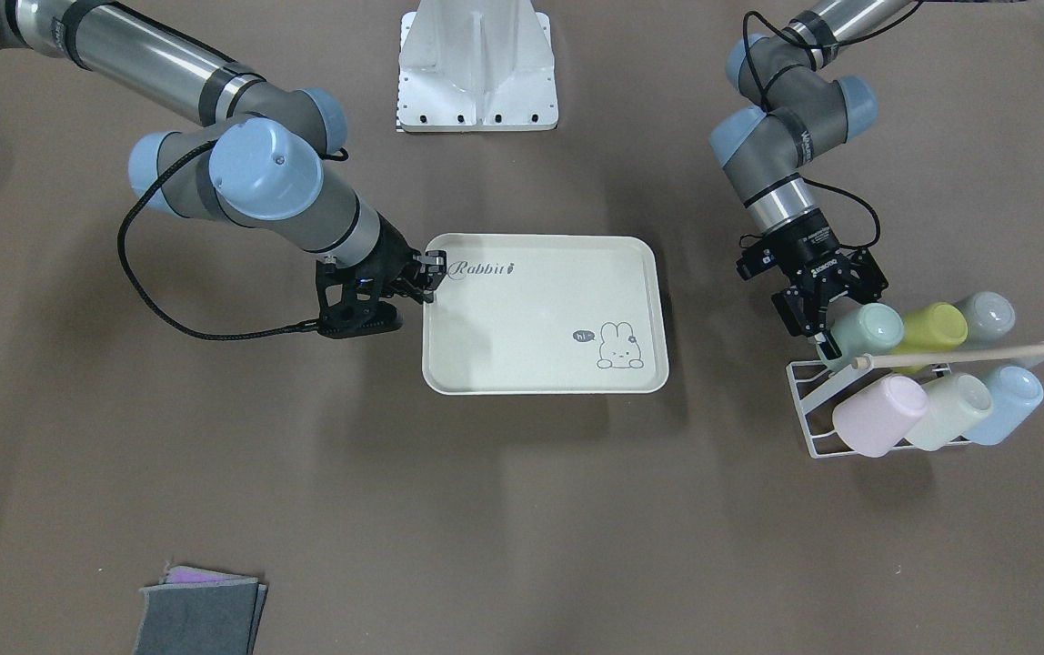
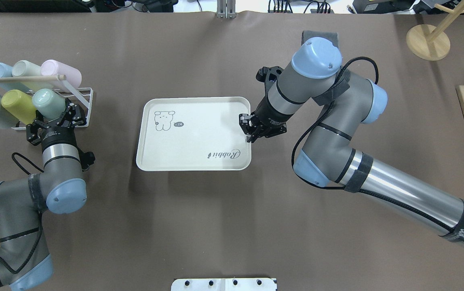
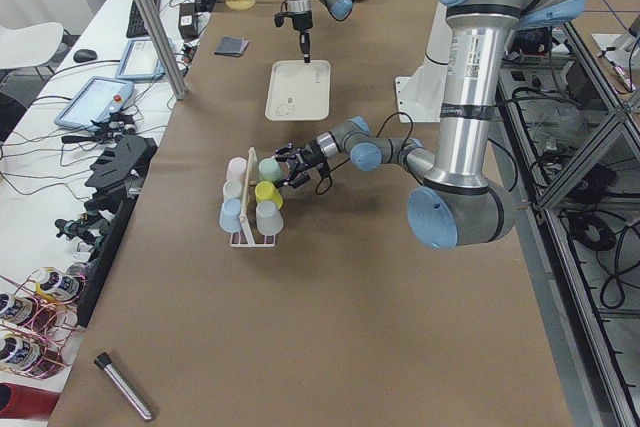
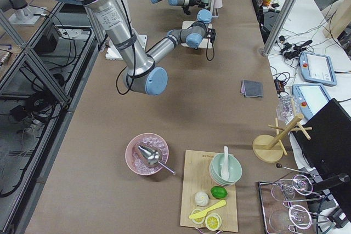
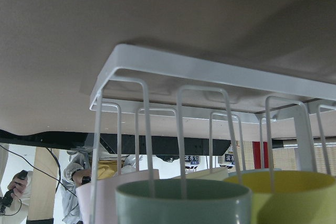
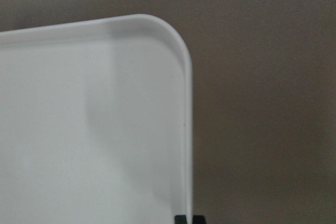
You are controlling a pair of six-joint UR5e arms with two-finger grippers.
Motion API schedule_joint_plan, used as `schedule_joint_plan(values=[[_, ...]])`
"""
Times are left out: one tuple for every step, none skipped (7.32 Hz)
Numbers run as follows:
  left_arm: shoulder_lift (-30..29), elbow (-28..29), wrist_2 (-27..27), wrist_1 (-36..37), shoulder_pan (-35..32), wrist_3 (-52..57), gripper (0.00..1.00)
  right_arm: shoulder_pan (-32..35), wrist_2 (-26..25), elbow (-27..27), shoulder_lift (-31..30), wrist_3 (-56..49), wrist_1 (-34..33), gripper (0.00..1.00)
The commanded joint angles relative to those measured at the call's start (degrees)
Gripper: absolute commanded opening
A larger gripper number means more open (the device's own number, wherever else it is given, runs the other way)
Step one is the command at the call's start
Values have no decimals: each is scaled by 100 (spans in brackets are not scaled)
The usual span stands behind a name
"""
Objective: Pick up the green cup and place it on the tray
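Tabletop (image 2: 216, 222) matte brown, cream tray (image 2: 199, 133) central

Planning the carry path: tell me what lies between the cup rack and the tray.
Nothing: in the overhead view, the brown table between the white wire rack and the tray is bare. The left gripper is at the rack's green cup.

The tray (image 1: 522, 337) is held up above the brown table (image 1: 522, 509). The right gripper (image 1: 431, 273) meets the tray's rim at the corner by the "Rabbit" script. Well beyond the tray's rabbit-drawing end stands a white rack (image 1: 802, 409) holding six cups. There the left gripper (image 1: 818, 332), jaws apart, sits right against the green cup (image 1: 869, 329).
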Motion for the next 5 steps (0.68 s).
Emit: schedule_joint_plan(values=[[-17,73,0,-68,-1,8,73,-252,-143,-188,-38,507,326,0],[-17,100,0,-77,-1,8,66,-279,-161,-311,-56,508,502,0],[-8,91,0,-77,-1,8,59,-306,-179,-330,-56,499,521,0],[-8,56,17,-86,-1,156,57,-306,-179,-330,-73,482,522,0],[-8,12,26,-217,-1,375,57,-306,-188,-330,-65,456,522,0]])
